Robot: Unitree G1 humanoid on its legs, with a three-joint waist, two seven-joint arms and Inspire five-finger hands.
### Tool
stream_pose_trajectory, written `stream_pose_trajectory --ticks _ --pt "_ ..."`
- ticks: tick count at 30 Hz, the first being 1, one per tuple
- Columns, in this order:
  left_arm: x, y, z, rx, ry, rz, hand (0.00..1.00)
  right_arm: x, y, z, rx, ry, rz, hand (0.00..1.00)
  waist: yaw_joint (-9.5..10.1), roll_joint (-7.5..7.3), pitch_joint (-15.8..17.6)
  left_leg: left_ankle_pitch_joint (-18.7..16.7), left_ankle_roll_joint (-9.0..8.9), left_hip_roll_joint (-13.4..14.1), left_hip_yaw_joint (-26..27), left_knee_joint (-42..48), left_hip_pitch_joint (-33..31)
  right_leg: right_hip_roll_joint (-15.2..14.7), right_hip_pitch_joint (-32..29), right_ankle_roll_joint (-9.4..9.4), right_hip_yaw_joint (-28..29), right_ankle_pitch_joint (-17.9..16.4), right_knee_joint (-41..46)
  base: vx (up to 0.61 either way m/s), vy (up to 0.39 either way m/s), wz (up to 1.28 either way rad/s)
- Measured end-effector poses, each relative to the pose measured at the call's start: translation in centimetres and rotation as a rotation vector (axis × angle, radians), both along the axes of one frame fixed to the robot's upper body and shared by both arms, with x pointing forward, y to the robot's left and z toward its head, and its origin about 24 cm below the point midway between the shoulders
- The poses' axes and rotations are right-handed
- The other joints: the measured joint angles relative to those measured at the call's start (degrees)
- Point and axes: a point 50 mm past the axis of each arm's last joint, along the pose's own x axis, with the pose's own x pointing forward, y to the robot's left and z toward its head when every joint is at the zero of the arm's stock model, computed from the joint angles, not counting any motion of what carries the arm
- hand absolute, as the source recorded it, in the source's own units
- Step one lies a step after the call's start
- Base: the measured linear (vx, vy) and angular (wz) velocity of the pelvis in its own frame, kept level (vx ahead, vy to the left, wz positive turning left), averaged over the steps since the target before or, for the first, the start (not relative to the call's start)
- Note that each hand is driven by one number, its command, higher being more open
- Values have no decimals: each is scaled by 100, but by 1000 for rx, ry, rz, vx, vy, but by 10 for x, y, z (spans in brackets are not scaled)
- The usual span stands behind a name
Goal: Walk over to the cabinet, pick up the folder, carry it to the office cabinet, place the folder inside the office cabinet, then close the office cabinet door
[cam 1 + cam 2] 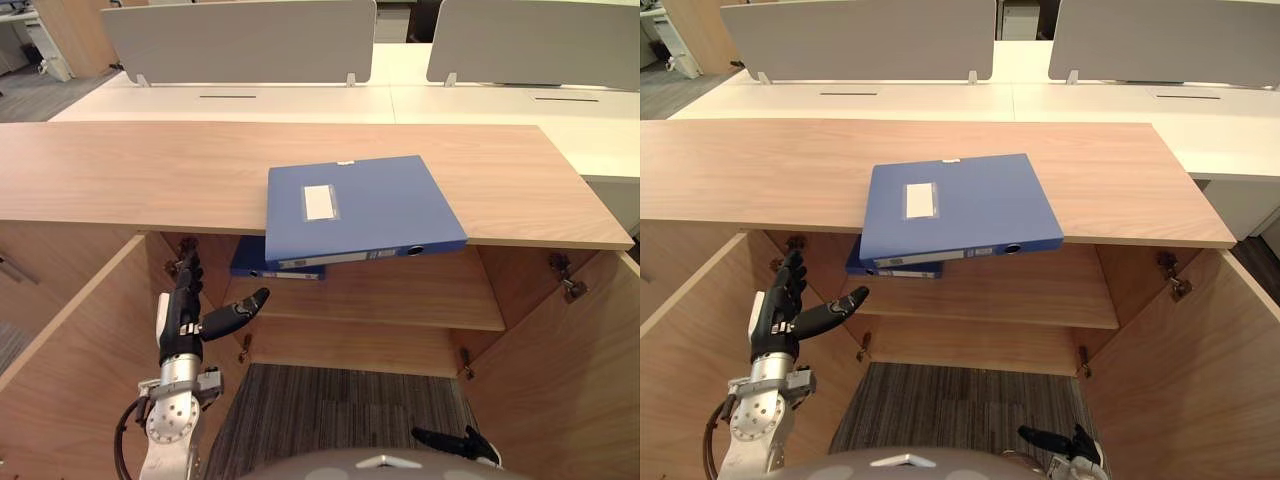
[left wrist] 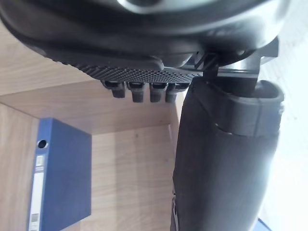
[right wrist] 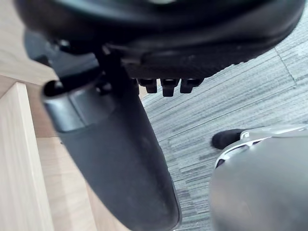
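A blue folder (image 1: 360, 208) lies flat on the wooden cabinet top (image 1: 120, 170), its spine overhanging the front edge. A second blue folder (image 1: 255, 262) lies on the shelf (image 1: 400, 295) inside the open cabinet, under the first; it is also in the left wrist view (image 2: 62, 173). My left hand (image 1: 182, 318) is raised before the cabinet's left side, below and left of both folders, open with fingers straight and thumb spread, holding nothing. My right hand (image 1: 455, 442) hangs low over the carpet at the lower right, fingers relaxed and empty.
Both cabinet doors stand open: the left door (image 1: 60, 380) and the right door (image 1: 570, 380) flank the opening. White desks with grey divider screens (image 1: 240, 40) stand behind the cabinet. Grey carpet (image 1: 340, 410) lies in front.
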Motion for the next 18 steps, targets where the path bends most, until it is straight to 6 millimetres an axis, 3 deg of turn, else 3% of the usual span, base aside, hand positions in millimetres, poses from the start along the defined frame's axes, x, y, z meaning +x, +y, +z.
stream_pose_trajectory --ticks 8,18 --pt "2 -1 23 42 -100 -16 100 -8 -1 -2 4 35 11 100 -8 5 -59 0 0 -4 -13 -19 89 -1 91 5 -9 -3 -10 0 0 0" --pt "3 21 41 253 -107 -29 100 -10 -5 -2 -5 48 57 100 -44 78 -118 -1 0 -2 -14 -33 182 5 175 2 -6 -5 -31 0 0 0"
